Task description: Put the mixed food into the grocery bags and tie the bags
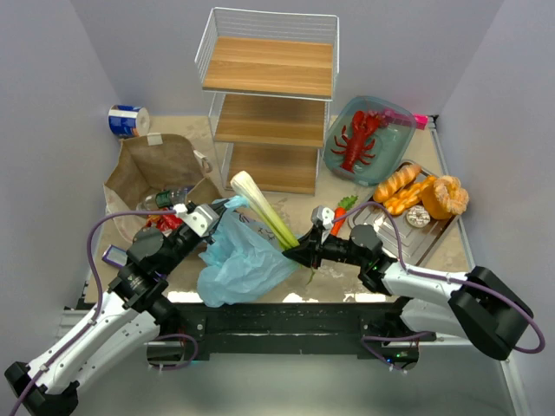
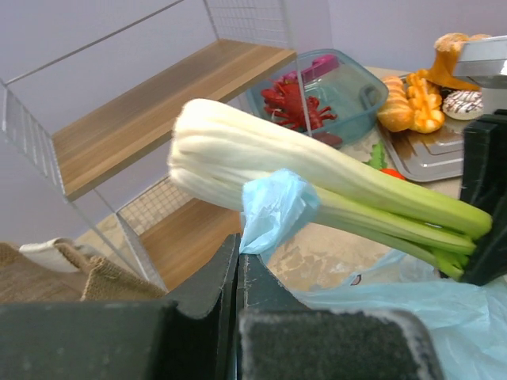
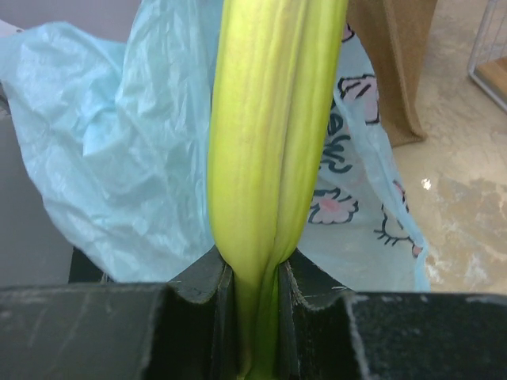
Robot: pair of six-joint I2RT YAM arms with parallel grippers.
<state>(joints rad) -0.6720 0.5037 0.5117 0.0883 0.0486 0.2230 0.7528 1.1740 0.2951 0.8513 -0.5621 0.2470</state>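
Green at its base, the leek (image 1: 267,213) sat clenched in our right gripper (image 1: 297,252), white end toward eleven o'clock. Our left gripper (image 1: 220,211) pinched the rim of the light-blue plastic bag (image 1: 247,264); the brown paper bag (image 1: 160,169) stood at ten o'clock.

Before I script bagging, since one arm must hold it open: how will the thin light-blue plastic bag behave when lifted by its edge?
Probably floppy: the thin light-blue plastic bag lies crumpled, its edge bunched in the left gripper. Likely light, so the green-white leek in the right gripper may push it aside rather than enter.
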